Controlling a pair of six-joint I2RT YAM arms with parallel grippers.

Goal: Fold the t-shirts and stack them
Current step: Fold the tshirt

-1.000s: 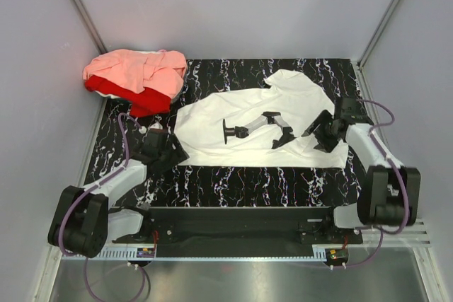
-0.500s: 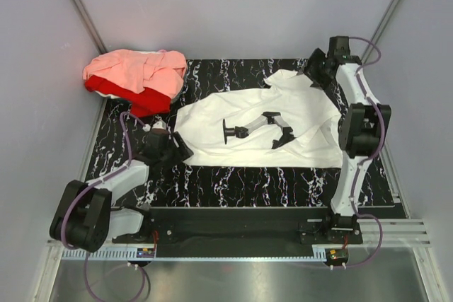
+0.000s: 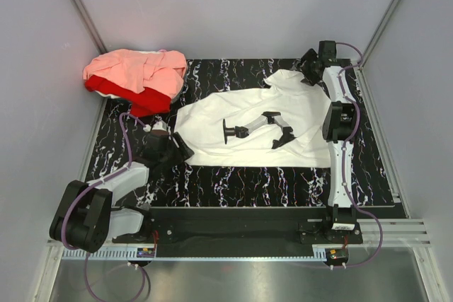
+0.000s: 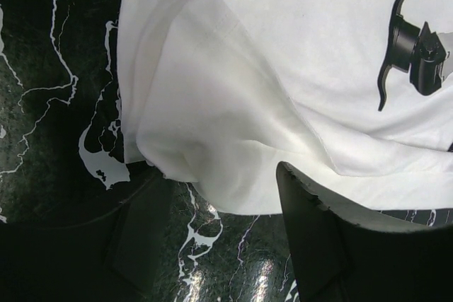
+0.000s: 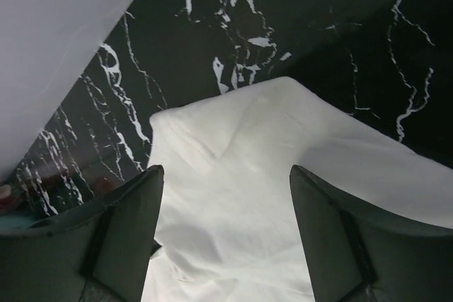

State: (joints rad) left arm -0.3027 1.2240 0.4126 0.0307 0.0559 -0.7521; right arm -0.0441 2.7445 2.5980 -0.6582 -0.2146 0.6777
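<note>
Marble top [image 3: 241,182]: white tee [image 3: 212,122] mid; pink tee [image 3: 131,68], red tee [image 3: 105,87] far-L.

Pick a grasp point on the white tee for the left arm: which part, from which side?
Probably the doubled-over sleeve flap at the white tee's left end. Its free edge lies on the table just ahead of the open left gripper, so come in low from the near-left, one finger under the edge.
</note>
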